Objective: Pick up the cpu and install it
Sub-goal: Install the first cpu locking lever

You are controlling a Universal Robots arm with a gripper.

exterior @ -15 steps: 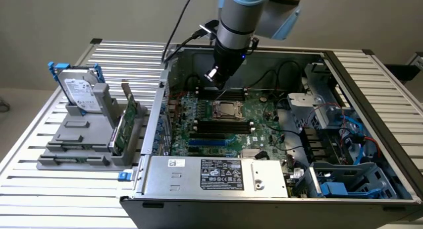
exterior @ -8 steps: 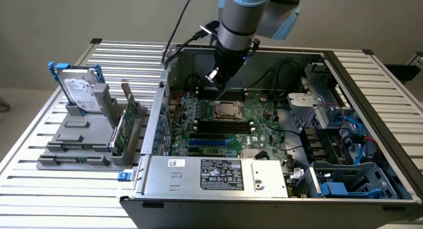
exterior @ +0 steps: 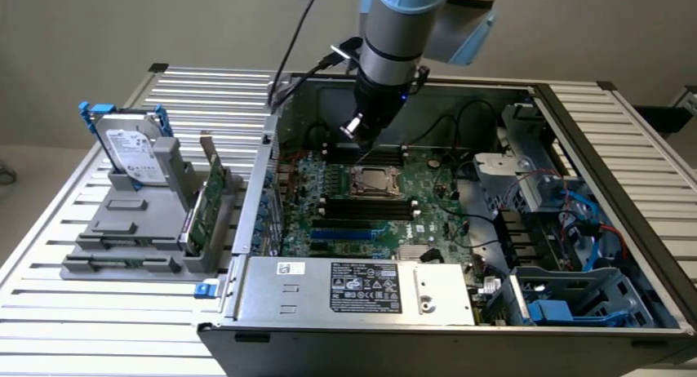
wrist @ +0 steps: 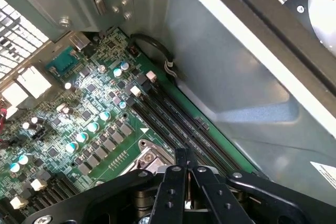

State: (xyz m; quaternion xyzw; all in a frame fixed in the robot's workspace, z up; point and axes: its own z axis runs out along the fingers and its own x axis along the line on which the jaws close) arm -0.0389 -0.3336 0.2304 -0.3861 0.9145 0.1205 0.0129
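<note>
exterior view first: finding the gripper (exterior: 361, 136) clenched on nothing, jaws pinched together, hanging tip-down inside the open case (exterior: 610, 140) just above the far edge of the socket (exterior: 357, 184). judging by the small beige-silver square lying flat within that metal frame, reading the cpu (exterior: 376, 181) as already seated there, apart from the gripper and not held. noting the matte green board (exterior: 436, 222), black ram slots (exterior: 370, 207) just near of the socket, thin black cables (exterior: 463, 116) looping to the exterior view's right of the arm (exterior: 397, 34), and, well apart on the exterior view's left, a shiny labelled drive (exterior: 130, 153) upright in a grey fixture (exterior: 130, 230) on the ribbed table (exterior: 65, 328). to do this step well: stay vertical, put no sideways shove on the cpu, let it lie level in the frame with corners matched, and mind the cables. wrist view next: seeing the gripper (wrist: 185, 167) as two black slotted fingers (wrist: 170, 192) meeting at the tips, with a bright stamped-metal corner of the socket (wrist: 149, 160) just beyond them. also a green board (wrist: 89, 114) studded with teal-capped capacitors (wrist: 81, 137), long dark ram slots (wrist: 173, 116), and a smooth grey sheet-metal wall (wrist: 231, 61) of the case.
</note>
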